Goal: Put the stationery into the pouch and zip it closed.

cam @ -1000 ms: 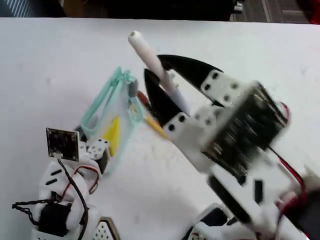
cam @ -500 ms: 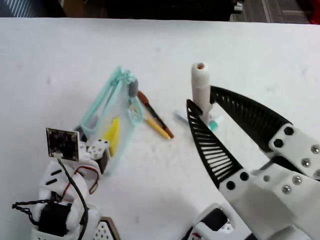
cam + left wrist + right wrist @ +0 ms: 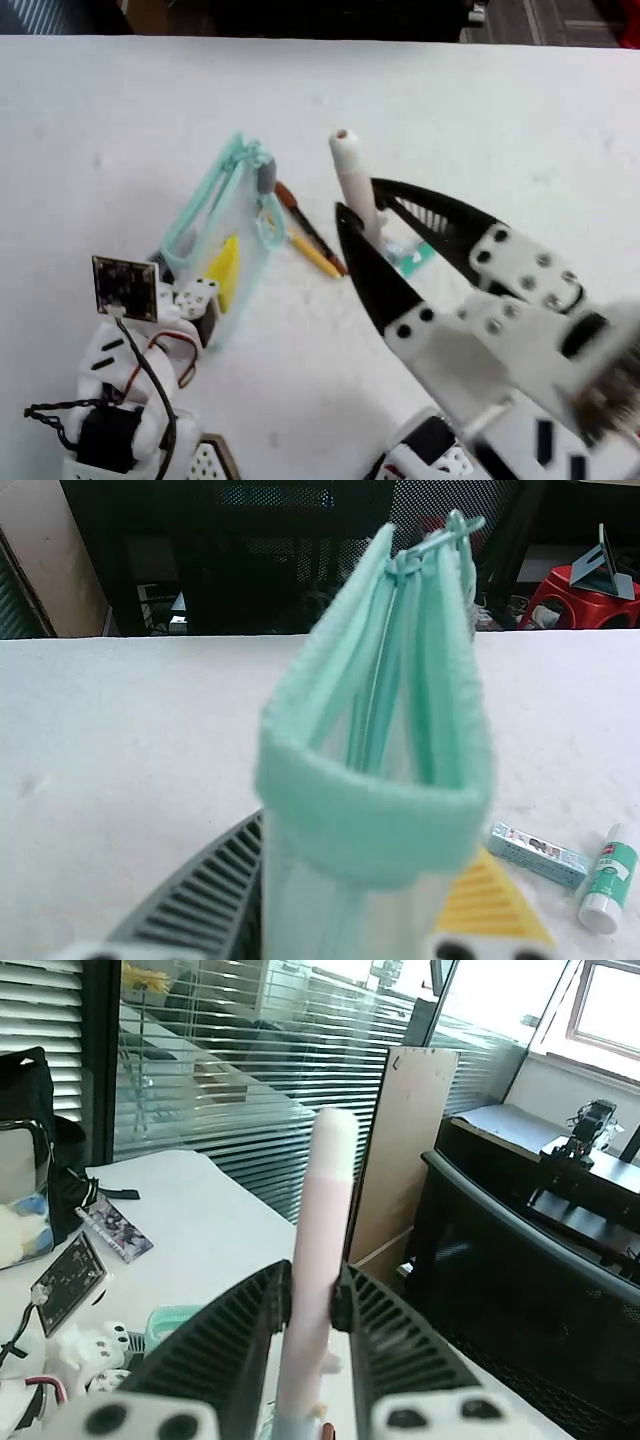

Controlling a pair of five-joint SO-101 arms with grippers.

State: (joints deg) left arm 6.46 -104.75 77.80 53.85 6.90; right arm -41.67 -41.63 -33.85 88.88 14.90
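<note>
The mint-green pouch (image 3: 222, 225) stands on edge left of centre, its top open (image 3: 375, 780). My left gripper (image 3: 205, 268) is shut on its near end, one grey finger and one yellow finger (image 3: 488, 900) on either side. My right gripper (image 3: 360, 198) is shut on a white pen (image 3: 352, 180), held upright above the table just right of the pouch (image 3: 315, 1260). Two pencils (image 3: 310, 238) lie beside the pouch. A small green-and-white box (image 3: 415, 255) lies under the right gripper, with a small white bottle (image 3: 608, 878) near it.
The left arm's base and its camera board (image 3: 125, 288) fill the near left corner. The right arm's white body (image 3: 500, 360) hangs over the near right part of the table (image 3: 480, 90), whose far edge runs along the top.
The right gripper, holding the pen, swung from beside the pouch out to the right, then came part of the way back left. The left arm and the pouch stayed still.
</note>
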